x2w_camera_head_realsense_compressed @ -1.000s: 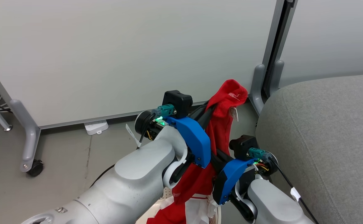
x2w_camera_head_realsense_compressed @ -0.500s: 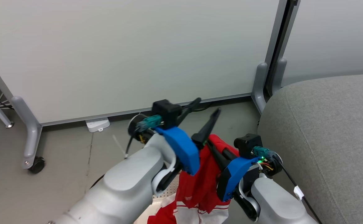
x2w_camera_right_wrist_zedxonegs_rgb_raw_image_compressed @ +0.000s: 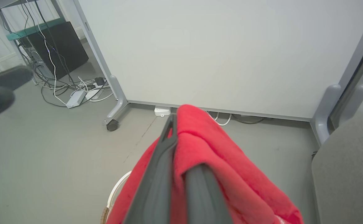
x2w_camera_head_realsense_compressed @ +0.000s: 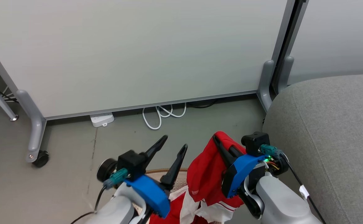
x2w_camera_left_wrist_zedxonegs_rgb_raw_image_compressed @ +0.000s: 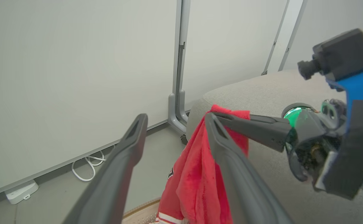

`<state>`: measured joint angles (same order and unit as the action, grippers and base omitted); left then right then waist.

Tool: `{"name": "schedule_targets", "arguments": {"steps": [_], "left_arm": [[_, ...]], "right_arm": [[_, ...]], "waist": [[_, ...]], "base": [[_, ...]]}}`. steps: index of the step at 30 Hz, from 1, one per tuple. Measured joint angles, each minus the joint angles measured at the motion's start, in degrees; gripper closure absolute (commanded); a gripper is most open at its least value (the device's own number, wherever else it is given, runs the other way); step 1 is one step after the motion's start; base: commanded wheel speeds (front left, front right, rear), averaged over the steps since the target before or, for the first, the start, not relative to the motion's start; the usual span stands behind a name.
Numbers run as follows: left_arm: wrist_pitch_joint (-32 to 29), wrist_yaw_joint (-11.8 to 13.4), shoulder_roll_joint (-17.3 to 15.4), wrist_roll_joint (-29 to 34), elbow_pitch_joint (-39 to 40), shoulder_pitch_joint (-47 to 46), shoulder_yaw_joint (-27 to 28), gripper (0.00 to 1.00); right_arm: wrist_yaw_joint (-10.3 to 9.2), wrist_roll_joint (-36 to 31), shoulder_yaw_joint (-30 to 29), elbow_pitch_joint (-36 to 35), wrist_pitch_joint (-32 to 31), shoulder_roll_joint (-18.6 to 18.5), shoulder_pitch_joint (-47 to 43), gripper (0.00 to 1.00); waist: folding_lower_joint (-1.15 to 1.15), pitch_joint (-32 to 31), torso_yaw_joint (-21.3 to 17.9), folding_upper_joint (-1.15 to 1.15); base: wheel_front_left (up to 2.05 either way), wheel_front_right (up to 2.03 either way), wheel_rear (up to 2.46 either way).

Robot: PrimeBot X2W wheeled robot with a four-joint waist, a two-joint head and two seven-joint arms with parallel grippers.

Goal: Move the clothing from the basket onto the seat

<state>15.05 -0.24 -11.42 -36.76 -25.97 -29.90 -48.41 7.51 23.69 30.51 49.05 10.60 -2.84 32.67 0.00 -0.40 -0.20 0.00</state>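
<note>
A red garment of the clothing (x2w_camera_head_realsense_compressed: 207, 174) hangs from my right gripper (x2w_camera_head_realsense_compressed: 216, 137), which is shut on its top fold beside the grey seat (x2w_camera_head_realsense_compressed: 324, 130). In the right wrist view the clothing (x2w_camera_right_wrist_zedxonegs_rgb_raw_image_compressed: 218, 149) drapes over my closed right gripper (x2w_camera_right_wrist_zedxonegs_rgb_raw_image_compressed: 175, 123). My left gripper (x2w_camera_head_realsense_compressed: 175, 141) stands open and empty, just left of the garment. From the left wrist, my left gripper (x2w_camera_left_wrist_zedxonegs_rgb_raw_image_compressed: 176, 117) is spread, with the clothing (x2w_camera_left_wrist_zedxonegs_rgb_raw_image_compressed: 197, 174) behind its right finger. More red and white fabric lies in the basket (x2w_camera_head_realsense_compressed: 156, 171), whose brown rim peeks out below.
A white partition on castor feet (x2w_camera_head_realsense_compressed: 36, 157) stands ahead, with a power strip (x2w_camera_head_realsense_compressed: 102, 119) and a white cable (x2w_camera_head_realsense_compressed: 161, 113) on the grey floor beneath it. Cables and a dark box (x2w_camera_right_wrist_zedxonegs_rgb_raw_image_compressed: 60, 46) lie far left. The seat (x2w_camera_right_wrist_zedxonegs_rgb_raw_image_compressed: 346, 161) fills the right.
My left gripper let go of the garment, opened, and dropped down and to the left. The garment sank lower and now hangs from the right gripper alone. The camera shifted slightly.
</note>
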Motion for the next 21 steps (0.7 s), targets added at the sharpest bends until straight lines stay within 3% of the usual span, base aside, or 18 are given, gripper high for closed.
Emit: {"name": "schedule_targets", "arguments": {"steps": [13, 21], "left_arm": [[0.0, -1.0, -0.3, 9.2, 4.1, 13.2, 12.5, 0.0], [0.0, -2.8, 1.4, 13.0, 4.5, 15.0, 17.1, 0.0]], "right_arm": [[0.0, -1.4, -1.4, -0.1, 0.0, 0.0, -0.7, 1.0], [0.0, -3.5, -3.1, 0.0, -0.2, 0.0, -1.1, 1.0]], "waist": [[-0.01, 0.0, -0.7, 0.0], [-0.01, 0.0, -0.5, 0.0]], "base": [[0.0, 0.0, 0.0], [0.0, 0.0, 0.0]]}}
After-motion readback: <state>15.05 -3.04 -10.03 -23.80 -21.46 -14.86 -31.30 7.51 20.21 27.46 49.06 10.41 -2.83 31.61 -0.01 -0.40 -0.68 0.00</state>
